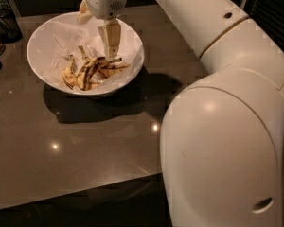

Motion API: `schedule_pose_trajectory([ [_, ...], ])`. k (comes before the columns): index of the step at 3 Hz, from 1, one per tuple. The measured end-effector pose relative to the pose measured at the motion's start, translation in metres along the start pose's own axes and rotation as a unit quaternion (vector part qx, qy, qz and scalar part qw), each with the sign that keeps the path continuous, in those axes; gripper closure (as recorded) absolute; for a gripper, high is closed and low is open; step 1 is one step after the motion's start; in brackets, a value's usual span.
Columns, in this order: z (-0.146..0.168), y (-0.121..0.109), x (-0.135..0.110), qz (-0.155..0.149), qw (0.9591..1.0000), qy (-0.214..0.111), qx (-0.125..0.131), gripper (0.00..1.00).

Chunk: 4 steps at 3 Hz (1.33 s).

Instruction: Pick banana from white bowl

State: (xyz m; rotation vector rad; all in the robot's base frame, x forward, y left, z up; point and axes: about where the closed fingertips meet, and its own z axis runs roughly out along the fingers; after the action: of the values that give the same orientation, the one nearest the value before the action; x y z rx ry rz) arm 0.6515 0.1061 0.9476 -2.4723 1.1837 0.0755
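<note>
The white bowl (47, 37) stands on the dark table at the upper left, lined with crumpled white paper. Several overripe bananas lie in its bottom. The longest curved one, the banana (88, 73), is yellow with dark streaks and lies near the middle of the pile. My gripper (110, 51) hangs at a slant from the arm into the bowl, its tips just above the right end of the pile, by a small streaked banana (111, 68).
The dark glossy table (85, 145) spreads in front of the bowl. My large white arm (227, 126) fills the right side. Dark objects (2, 27) stand at the far left edge. The table's front edge runs along the bottom left.
</note>
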Motion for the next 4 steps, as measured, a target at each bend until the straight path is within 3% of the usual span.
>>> schedule_pose_trajectory([
  [2,0.020,0.008,-0.003,0.016,0.9997,-0.010,-0.018,0.26],
  [4,0.051,0.025,-0.004,0.035,0.9977,-0.033,-0.048,0.26],
])
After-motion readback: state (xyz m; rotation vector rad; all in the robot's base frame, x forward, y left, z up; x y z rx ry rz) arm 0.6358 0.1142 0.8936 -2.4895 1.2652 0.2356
